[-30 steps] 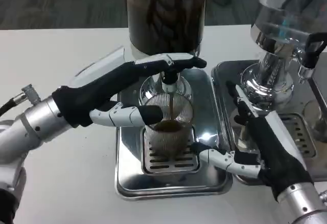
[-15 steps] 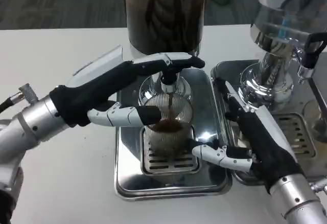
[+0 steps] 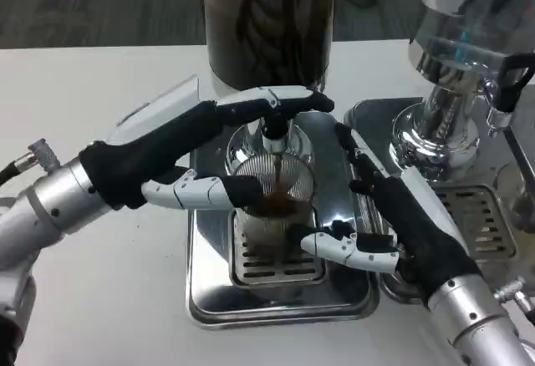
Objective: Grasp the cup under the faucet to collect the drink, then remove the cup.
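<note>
From the head view, a clear ribbed cup (image 3: 274,207) stands on the slotted grate of a steel drip tray (image 3: 209,291) on the white worktop (image 3: 100,82), directly under the faucet (image 3: 276,132) of a dark drink dispenser (image 3: 267,23). A thin brown stream runs into the cup, which is partly filled. The left robot hand (image 3: 196,153) presses its upper fingers on the faucet lever, its thumb held above the cup's left rim. The right robot hand (image 3: 389,224) is spread open beside the cup, holding nothing. A second dispenser (image 3: 468,65) stands to the right.
</note>
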`<action>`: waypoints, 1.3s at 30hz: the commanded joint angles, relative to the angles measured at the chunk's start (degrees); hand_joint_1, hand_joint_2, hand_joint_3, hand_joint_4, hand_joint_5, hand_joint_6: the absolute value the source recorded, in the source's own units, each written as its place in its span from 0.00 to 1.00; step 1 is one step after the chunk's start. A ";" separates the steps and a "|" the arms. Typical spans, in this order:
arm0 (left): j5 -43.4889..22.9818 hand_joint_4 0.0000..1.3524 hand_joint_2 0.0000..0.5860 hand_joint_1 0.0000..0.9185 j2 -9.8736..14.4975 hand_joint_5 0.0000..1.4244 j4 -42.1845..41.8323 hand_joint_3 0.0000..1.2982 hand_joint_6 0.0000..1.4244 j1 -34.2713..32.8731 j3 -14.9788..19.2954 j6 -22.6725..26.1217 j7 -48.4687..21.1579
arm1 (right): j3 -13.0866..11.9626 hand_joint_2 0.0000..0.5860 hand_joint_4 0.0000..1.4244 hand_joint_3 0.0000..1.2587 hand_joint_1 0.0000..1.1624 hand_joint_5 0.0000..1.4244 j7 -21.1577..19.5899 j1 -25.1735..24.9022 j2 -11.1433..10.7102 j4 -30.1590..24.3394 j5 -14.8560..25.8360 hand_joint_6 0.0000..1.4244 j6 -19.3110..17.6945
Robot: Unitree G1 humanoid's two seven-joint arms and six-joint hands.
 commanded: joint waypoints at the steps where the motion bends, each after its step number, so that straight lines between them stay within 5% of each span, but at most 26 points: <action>1: 2.05 0.10 0.20 0.00 1.41 0.12 -0.05 0.19 0.17 2.17 -0.98 1.12 -0.94 | 0.24 0.24 0.00 0.00 0.65 0.01 0.63 -1.43 -0.04 1.22 0.95 0.09 -0.43; 18: 1.16 0.10 0.21 0.00 1.98 0.12 -1.57 0.20 0.17 3.28 -0.44 2.43 -0.24 | 0.93 0.24 0.00 0.00 0.63 0.02 1.49 -3.47 0.19 2.98 2.24 0.10 -0.56; 39: -8.65 0.10 0.22 0.00 0.07 0.12 -2.69 0.18 0.18 1.57 3.08 10.07 -5.27 | 0.71 0.26 0.00 0.00 0.64 0.03 0.83 -3.54 0.93 4.75 2.51 0.11 -1.35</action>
